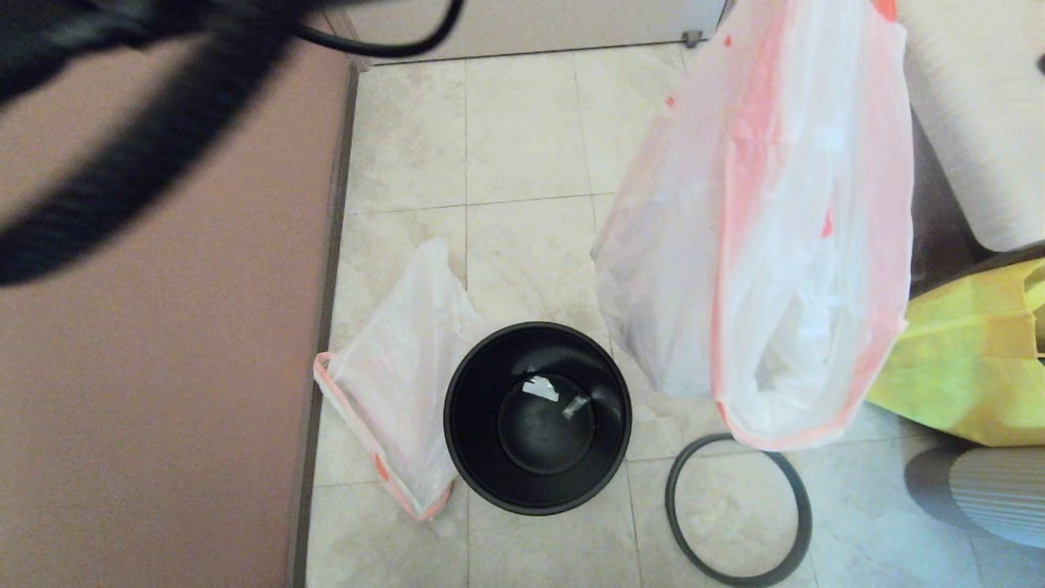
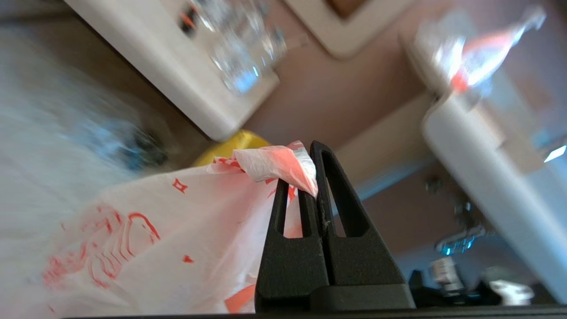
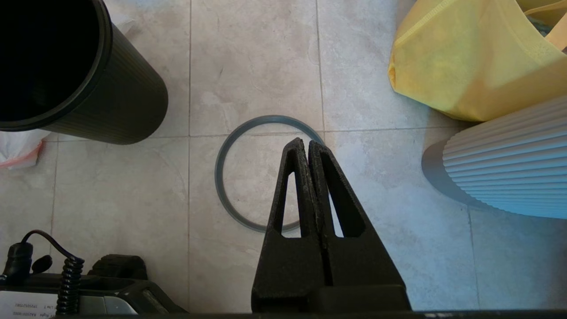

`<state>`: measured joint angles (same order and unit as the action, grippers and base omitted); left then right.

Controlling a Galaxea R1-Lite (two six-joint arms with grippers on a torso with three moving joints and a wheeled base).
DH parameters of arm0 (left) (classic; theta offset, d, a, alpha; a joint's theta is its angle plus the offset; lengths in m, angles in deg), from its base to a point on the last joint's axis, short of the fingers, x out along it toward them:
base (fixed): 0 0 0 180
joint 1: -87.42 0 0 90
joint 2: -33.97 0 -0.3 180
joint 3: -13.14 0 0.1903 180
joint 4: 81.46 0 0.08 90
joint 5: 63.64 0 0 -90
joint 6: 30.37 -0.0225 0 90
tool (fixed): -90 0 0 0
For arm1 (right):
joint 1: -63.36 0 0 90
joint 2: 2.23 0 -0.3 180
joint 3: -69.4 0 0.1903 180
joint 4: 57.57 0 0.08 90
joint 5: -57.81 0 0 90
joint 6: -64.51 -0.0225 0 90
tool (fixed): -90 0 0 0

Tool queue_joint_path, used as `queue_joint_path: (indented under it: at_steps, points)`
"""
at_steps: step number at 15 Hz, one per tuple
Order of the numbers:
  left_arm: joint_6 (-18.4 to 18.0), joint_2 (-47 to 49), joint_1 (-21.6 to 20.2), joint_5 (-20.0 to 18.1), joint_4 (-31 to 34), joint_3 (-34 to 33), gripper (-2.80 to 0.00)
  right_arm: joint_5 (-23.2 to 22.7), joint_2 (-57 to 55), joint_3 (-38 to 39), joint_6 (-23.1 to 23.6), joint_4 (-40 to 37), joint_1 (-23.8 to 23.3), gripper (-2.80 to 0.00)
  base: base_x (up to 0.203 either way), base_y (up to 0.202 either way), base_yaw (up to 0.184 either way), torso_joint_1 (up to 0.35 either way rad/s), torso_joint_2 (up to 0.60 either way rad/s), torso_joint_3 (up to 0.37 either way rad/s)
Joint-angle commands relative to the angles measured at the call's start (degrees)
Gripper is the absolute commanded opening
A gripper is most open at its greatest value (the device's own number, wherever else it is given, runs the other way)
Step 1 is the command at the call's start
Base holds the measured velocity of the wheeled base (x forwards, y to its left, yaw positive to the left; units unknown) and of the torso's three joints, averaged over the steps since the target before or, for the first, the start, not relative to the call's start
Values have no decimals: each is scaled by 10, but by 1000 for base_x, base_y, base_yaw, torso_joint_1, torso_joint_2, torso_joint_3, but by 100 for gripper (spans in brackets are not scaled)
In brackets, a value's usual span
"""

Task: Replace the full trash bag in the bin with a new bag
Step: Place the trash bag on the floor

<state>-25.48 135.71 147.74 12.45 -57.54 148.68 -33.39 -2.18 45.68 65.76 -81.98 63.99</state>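
Full trash bag (image 1: 767, 245), white with red-orange trim, hangs in the air over the tiled floor (image 1: 522, 139), up and to the right of the bin, stuffed with pale contents. Left gripper (image 2: 310, 166) is clamped tight on a small pinch of the bag's top edge; that thin hold is the main risk, since film could slide out or tear under the load and drop the bag, spilling onto the floor or back into the bin. A swinging bag could also knock the big yellow bag (image 1: 971, 359) just beside it, or the ribbed white container (image 3: 509, 168) near the bottom right. The bin (image 1: 537, 416) stands upright on the floor, unlined, with 2 small scraps on its bottom; a clipped rim might tip it. New bag (image 1: 400, 384) lies flat on the floor touching the bin's left side, against the wall base; flat film will be hard to pinch as 1 layer. Grey hoop (image 3: 248, 173) lies on the floor right of the bin, apart from it, easy to drag or bury if the full bag lands there. Right gripper (image 3: 308, 146) hovers over the hoop, fingers pressed together, holding nothing.
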Motion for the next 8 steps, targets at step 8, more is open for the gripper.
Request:
queue_joint_path:
  at_steps: [8]
  points:
    - [-50, 320, -75, -93, -189, 13, -280, 0, 0, 0, 0, 0, 1, -280, 0, 0, 0, 0, 0, 0]
